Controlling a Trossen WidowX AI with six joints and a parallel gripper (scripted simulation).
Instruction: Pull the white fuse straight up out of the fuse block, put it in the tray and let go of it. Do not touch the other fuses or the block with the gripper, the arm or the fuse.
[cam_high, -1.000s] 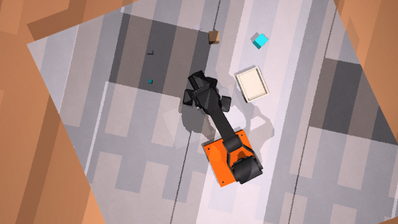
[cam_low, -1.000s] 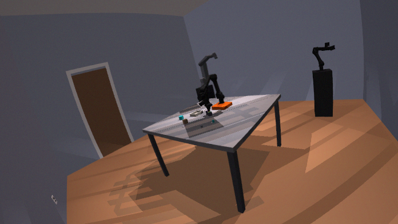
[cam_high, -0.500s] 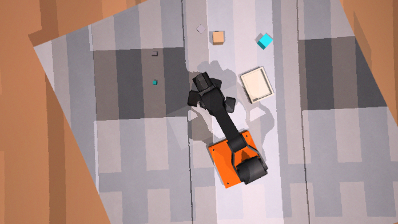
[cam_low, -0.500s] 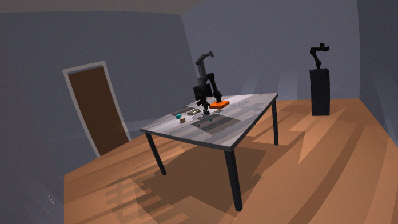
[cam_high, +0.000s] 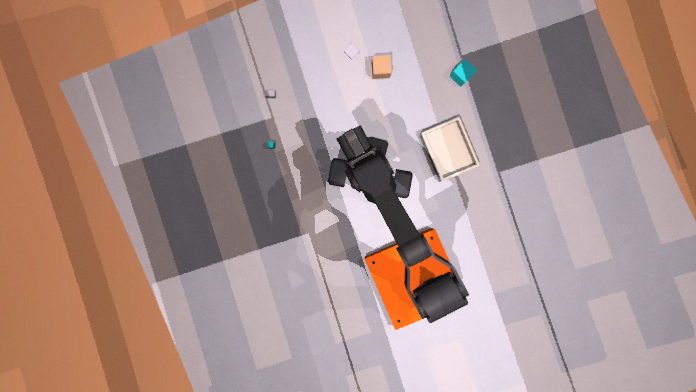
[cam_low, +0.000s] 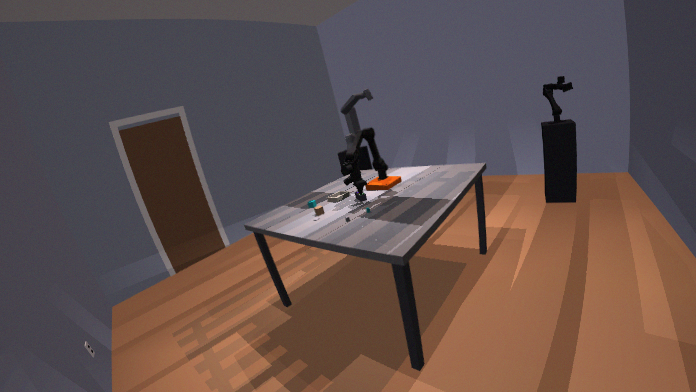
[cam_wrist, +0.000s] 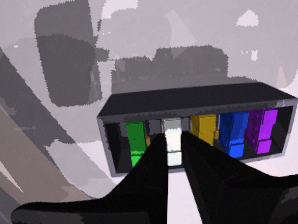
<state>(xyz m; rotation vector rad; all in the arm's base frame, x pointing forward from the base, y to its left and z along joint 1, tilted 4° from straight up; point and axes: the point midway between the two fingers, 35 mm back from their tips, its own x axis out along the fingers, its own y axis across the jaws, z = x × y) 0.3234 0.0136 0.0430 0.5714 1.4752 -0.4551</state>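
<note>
In the wrist view the dark fuse block (cam_wrist: 200, 99) stands just ahead of my fingers, holding a row of upright fuses: green (cam_wrist: 136, 137), white (cam_wrist: 173, 137), yellow (cam_wrist: 205, 127), blue (cam_wrist: 233, 132) and purple (cam_wrist: 265, 129). My gripper (cam_wrist: 172, 139) (cam_low: 360, 194) is shut on the white fuse, one finger on each side of it, and the fuse still sits in its slot. From overhead the arm (cam_high: 372, 172) hides the block and the fingers. The beige tray (cam_high: 440, 125) (cam_low: 335, 197) lies on the table just right of the wrist.
A tan cube (cam_high: 381, 65), a teal cube (cam_high: 463, 72), a small teal cube (cam_high: 270, 145), a small white cube (cam_high: 270, 93) and a flat white square (cam_high: 352, 50) lie scattered on the table. The arm's orange base (cam_high: 387, 282) is behind the wrist.
</note>
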